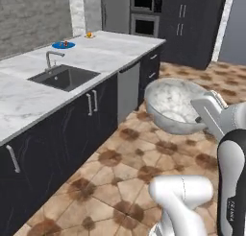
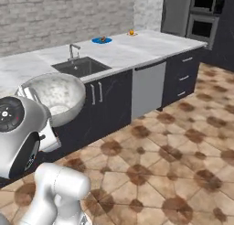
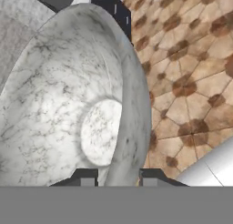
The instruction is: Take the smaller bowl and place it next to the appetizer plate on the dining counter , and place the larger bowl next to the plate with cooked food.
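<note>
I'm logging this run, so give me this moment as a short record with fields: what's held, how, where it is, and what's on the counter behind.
held item: larger bowl, grey-white marbled
grip: gripper shut on the bowl's rim, one finger inside, one outside
bowl pose: tilted, in the air over the tiled floor, touching no surface
bowl contents: empty
counter behind: marble counter with sink and faucet
far on that counter: blue plate with something small on it, a small orange item beyond

The counter [image 1: 101, 53] is far beyond the pincer [image 3: 118, 177]. A blue plate [image 1: 63, 45] and a small orange thing [image 1: 89, 35] lie on it.
</note>
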Controlling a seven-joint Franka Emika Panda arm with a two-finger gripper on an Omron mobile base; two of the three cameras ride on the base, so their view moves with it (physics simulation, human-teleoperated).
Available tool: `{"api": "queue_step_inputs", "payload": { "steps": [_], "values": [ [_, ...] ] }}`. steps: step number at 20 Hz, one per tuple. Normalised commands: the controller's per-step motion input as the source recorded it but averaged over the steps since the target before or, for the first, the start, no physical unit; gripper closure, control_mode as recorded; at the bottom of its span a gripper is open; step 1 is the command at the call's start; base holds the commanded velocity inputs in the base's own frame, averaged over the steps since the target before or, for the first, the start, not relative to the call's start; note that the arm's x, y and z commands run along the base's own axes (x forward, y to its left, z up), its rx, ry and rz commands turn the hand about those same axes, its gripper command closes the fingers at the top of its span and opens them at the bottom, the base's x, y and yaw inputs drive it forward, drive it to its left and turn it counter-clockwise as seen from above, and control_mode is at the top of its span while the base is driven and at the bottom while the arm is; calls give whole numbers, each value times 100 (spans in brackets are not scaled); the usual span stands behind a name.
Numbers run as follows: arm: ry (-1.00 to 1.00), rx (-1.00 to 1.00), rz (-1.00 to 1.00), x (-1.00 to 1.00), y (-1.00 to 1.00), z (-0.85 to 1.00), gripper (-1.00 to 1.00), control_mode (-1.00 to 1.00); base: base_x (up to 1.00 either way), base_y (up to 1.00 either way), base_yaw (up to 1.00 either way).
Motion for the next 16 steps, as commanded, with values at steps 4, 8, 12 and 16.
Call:
{"api": "queue_step_inputs", "payload": {
  "steps": [4, 8, 12, 16],
  "values": [
    [0, 0, 0, 0, 0, 0, 100, 100, 78, -22, 66],
    [0, 0, 0, 0, 0, 0, 100, 100, 79, -24, 74],
    [0, 0, 0, 0, 0, 0, 100, 100, 81, -86, 54],
    [0, 0, 0, 0, 0, 0, 100, 100, 54, -100, 35]
  ]
}}
